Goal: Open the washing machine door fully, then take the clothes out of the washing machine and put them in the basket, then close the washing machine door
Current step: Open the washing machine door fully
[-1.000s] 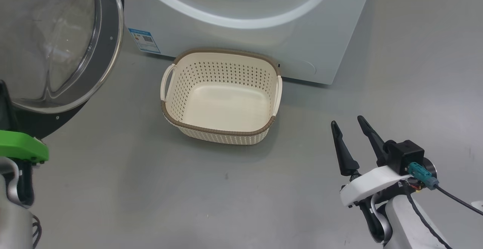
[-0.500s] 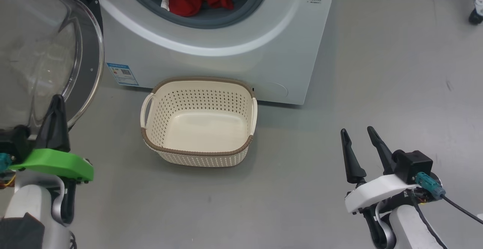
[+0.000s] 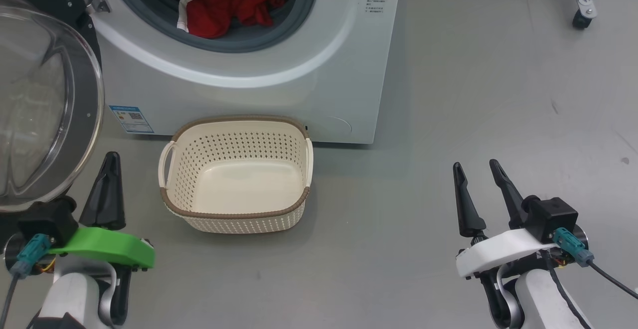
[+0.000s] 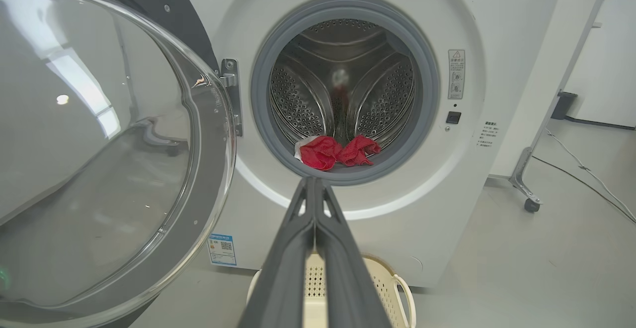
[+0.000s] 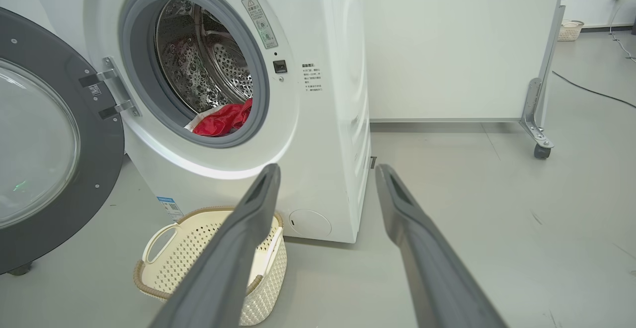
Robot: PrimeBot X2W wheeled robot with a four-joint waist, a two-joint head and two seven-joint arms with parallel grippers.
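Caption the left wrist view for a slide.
Shut left gripper aimed at red clothes inside the washing machine, door wide open, basket below.

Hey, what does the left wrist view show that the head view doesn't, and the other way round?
The left wrist view adds the back of the drum and a warning label beside the opening. The head view adds the right hand, open, off to the right, and the empty bottom of the basket. Both share the washing machine, the open door, the red clothes at the drum's front, the blue sticker and the shut left hand.
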